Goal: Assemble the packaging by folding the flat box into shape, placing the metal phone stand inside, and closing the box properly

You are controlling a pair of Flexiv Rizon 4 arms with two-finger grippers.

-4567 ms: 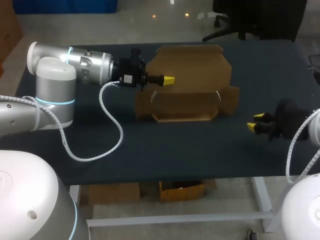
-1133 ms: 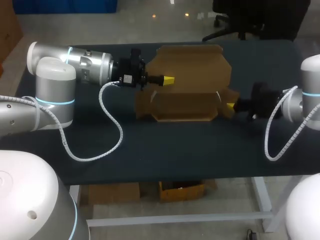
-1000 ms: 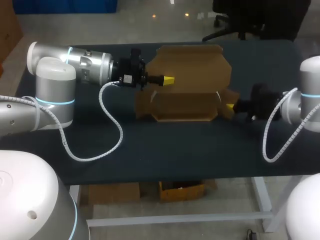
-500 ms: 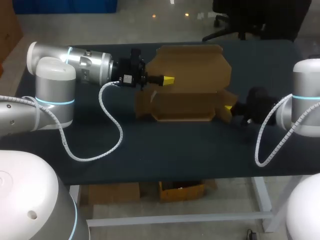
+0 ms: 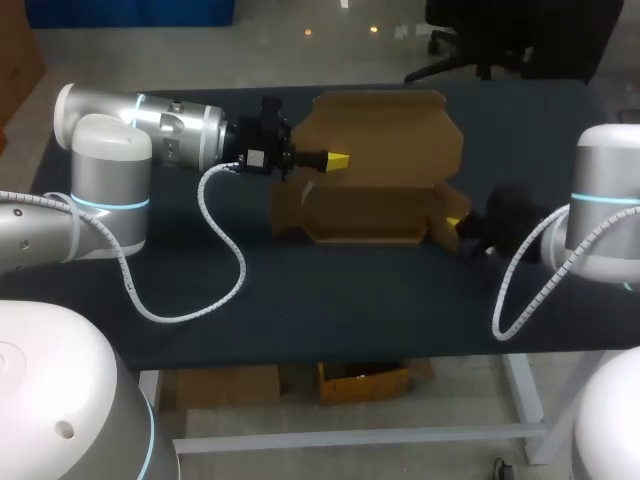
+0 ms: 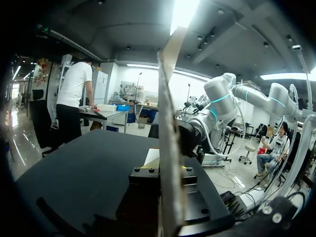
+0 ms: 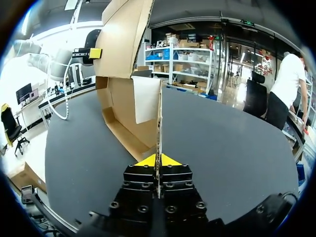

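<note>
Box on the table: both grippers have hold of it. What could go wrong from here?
1. The right gripper pinches the thin side flap edge-on, close to its end; folding it inward could crease the card or let it slip out.
2. The left gripper holds the upright lid, while the box base rests free on the table; opposing pulls might drag or twist the box.

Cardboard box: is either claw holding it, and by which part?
Both hold the cardboard box: left claw pinches its raised lid at the edge, right claw its side flap.
</note>
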